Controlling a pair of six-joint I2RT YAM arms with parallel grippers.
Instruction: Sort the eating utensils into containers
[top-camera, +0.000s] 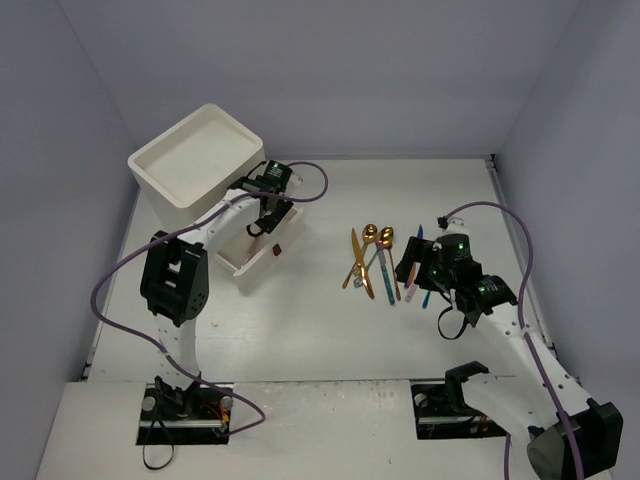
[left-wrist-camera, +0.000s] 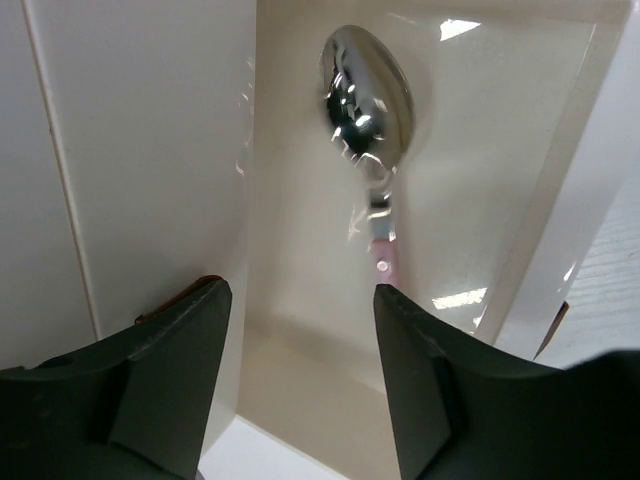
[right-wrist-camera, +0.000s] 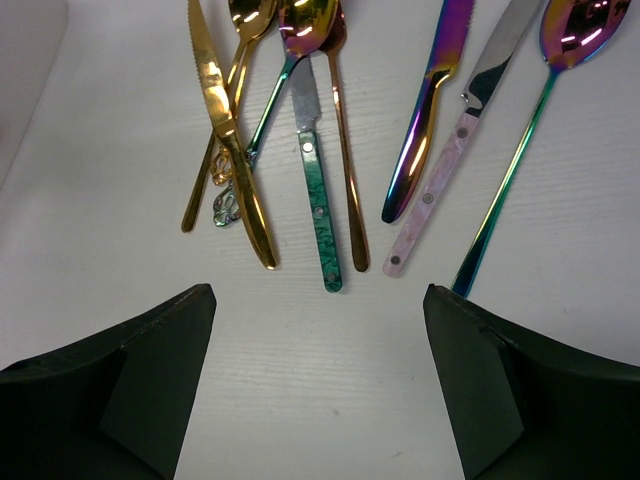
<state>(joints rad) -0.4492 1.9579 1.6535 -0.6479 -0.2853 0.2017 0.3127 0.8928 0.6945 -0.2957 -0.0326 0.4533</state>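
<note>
A silver spoon with a pink handle (left-wrist-camera: 365, 95) lies in the pulled-out white drawer (left-wrist-camera: 300, 200). My left gripper (left-wrist-camera: 300, 295) hangs open just above the spoon's handle end, nothing between its fingers. In the top view the left gripper (top-camera: 265, 222) is over that drawer (top-camera: 240, 262), in front of the white cabinet (top-camera: 195, 155). The other eating utensils (top-camera: 380, 260) lie in a loose row mid-table: a gold knife (right-wrist-camera: 228, 140), a green-handled knife (right-wrist-camera: 318, 200), a copper spoon (right-wrist-camera: 345, 160), a purple knife (right-wrist-camera: 425, 130), a pink-handled knife (right-wrist-camera: 440, 170), a rainbow spoon (right-wrist-camera: 510, 170). My right gripper (right-wrist-camera: 320, 300) stands open just short of their handle ends.
The drawer's small dark brown handle (top-camera: 277, 250) faces the utensil row. Grey walls close in the table on the left, back and right. The right arm's purple cable (top-camera: 500, 215) loops to the right of the utensils.
</note>
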